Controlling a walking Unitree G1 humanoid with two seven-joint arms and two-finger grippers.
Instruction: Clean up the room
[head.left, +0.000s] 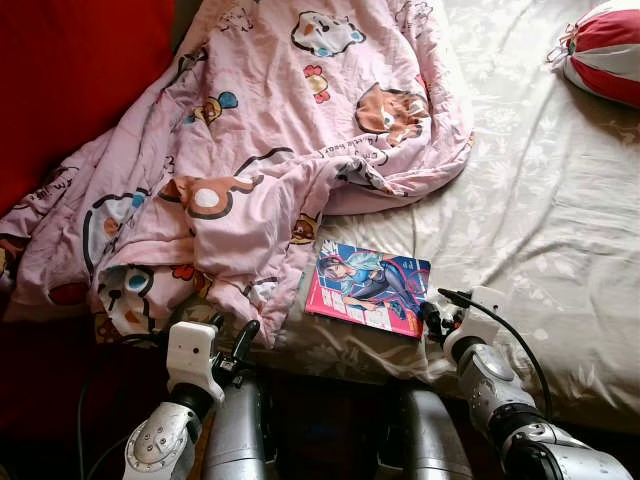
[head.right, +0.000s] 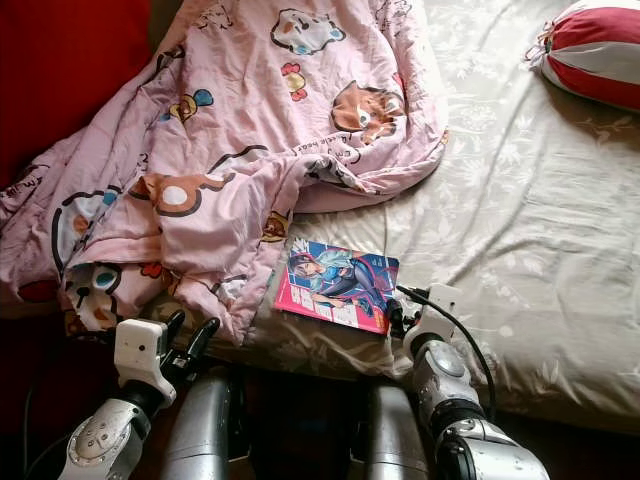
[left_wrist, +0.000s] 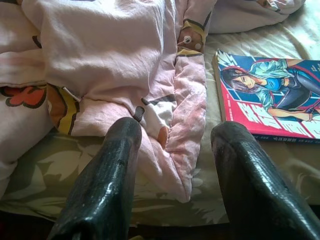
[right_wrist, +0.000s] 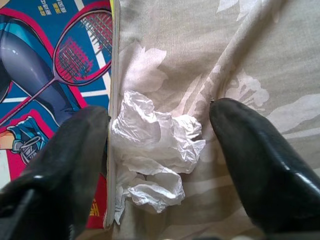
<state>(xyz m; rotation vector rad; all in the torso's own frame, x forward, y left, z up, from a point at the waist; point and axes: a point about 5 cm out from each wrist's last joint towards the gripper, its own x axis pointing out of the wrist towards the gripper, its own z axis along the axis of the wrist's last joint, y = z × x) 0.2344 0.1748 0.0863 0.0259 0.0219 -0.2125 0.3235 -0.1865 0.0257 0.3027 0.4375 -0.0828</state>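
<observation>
Right end effector (right_wrist: 157, 150) spread around crumpled tissue (right_wrist: 152, 150) beside magazine (right_wrist: 55, 75)

Bedroom: bed (head.left: 560, 250), cartoon quilt (head.left: 260, 140)

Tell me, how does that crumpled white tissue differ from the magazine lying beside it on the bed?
The tissue is crumpled, plain white and lumpy; the magazine lies flat and brightly printed, showing a figure with a racket. The tissue sits between the open right gripper fingers; the magazine lies beside them. Both rest on the bedsheet, touching.
</observation>
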